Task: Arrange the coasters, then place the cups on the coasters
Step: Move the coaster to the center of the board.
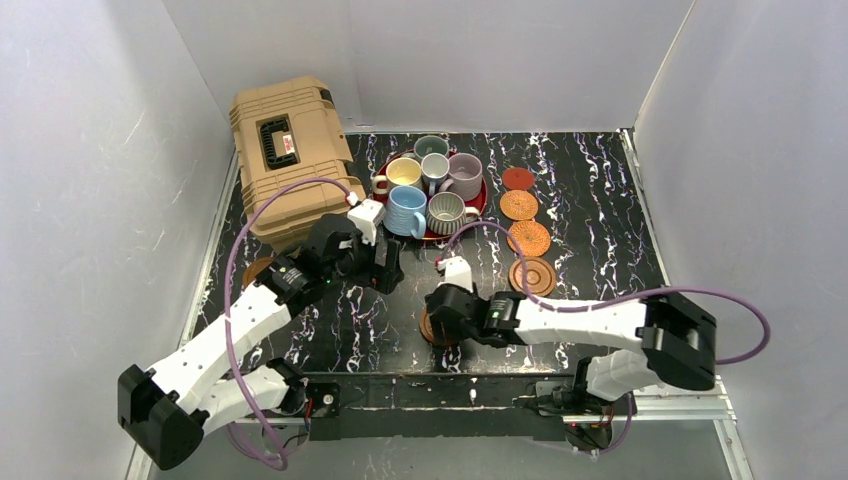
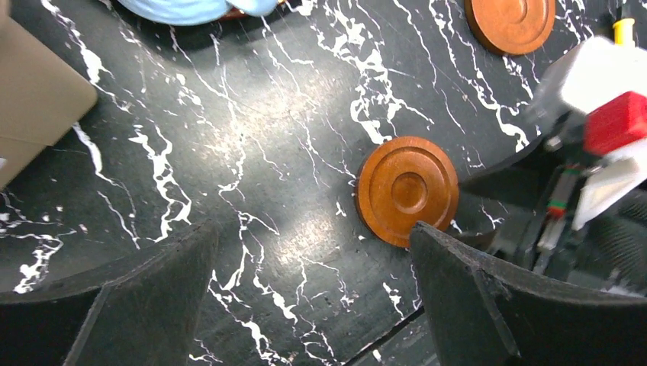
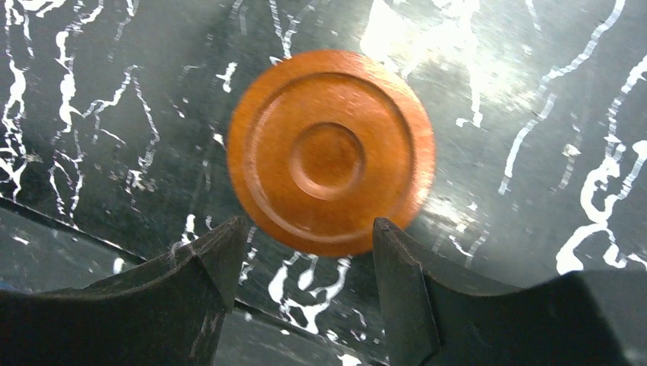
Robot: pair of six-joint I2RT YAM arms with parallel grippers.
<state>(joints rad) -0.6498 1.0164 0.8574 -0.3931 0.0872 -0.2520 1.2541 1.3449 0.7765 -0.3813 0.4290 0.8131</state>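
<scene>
Took the red tray [image 1: 481, 205] at the far middle of the black marbled table [image 1: 600, 200] as reference. Found six cups [image 1: 430, 180] crowded together on that tray, none standing on a coaster.

Recorded a row of four coasters right of the tray and apart from it, running from far to near: red coaster [image 1: 517, 178] level with the tray's far half, two woven coasters [image 1: 519, 205] next, then the row-end wood coaster [image 1: 532, 276] past the tray's near rim.

Located the middle wood coaster [image 3: 330, 152] flat on the table on the arm-base side of the tray, well apart from it. Found the right claw [image 3: 305, 229] directly over this coaster, fingers partly apart and straddling the disc's near edge. Cannot tell whether either finger presses on the wood, and cannot confirm a grip.

Found the left claw [image 2: 311, 229] near and slightly left of the tray, over bare table. Noted its fingers spread wide with nothing between them. Saw, in its wrist view, the middle wood coaster just beside the right finger [image 2: 488, 305], not between the two.

Noted a left wood coaster [image 1: 258, 270] well to the near left of the tray, half hidden by the left arm. Logged a tan case [image 1: 290, 150] left of the tray, just beside it.
</scene>
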